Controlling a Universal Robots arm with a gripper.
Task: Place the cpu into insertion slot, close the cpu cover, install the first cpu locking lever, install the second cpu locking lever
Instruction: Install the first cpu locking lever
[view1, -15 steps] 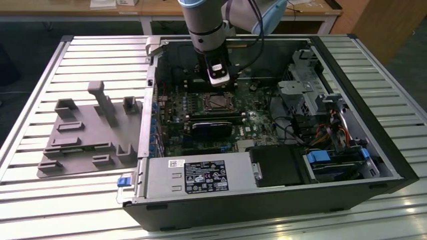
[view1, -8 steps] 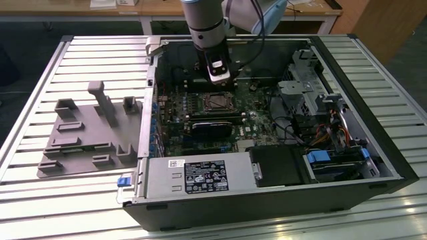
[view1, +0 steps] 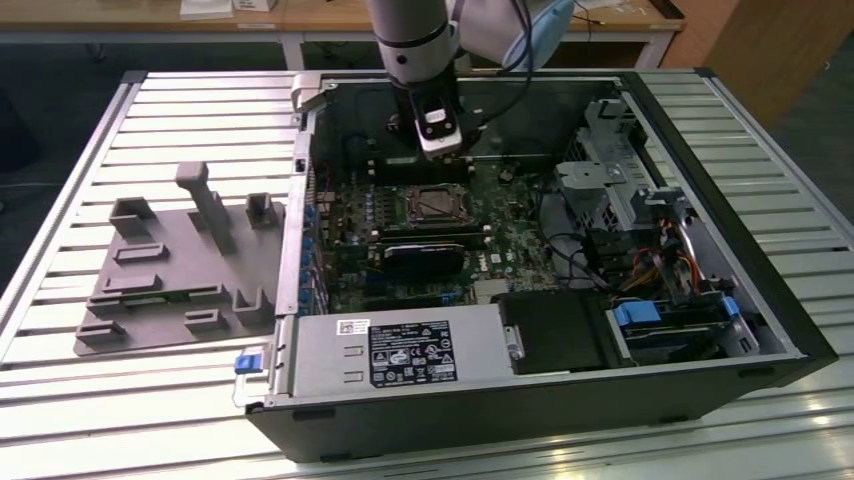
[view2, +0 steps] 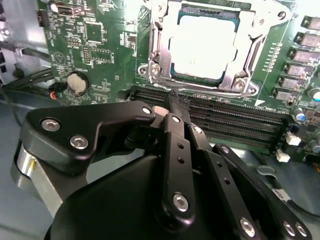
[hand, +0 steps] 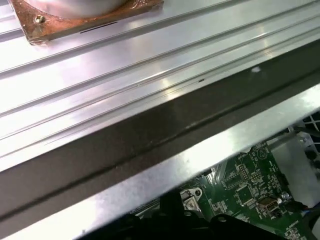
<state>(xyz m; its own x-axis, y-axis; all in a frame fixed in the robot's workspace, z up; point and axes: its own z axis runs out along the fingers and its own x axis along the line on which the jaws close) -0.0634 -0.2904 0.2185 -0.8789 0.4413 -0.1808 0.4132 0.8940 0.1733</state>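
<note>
Second wrist view: silver-grey square cpu (view2: 202, 47) is seated in the black insertion slot (view2: 210, 10) under the closed silvery cpu cover (view2: 159, 47), black gripper (view2: 172, 102) pinched shut, empty, nearby, so the locking step is reckoned in hand, precise hooking needed.

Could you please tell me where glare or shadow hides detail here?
In the second wrist view, glare whitens the cpu face within the cpu cover; in the first wrist view, bright streaks wash the ribbed table; in the exterior view, shadow darkens the back of the computer case.
</note>
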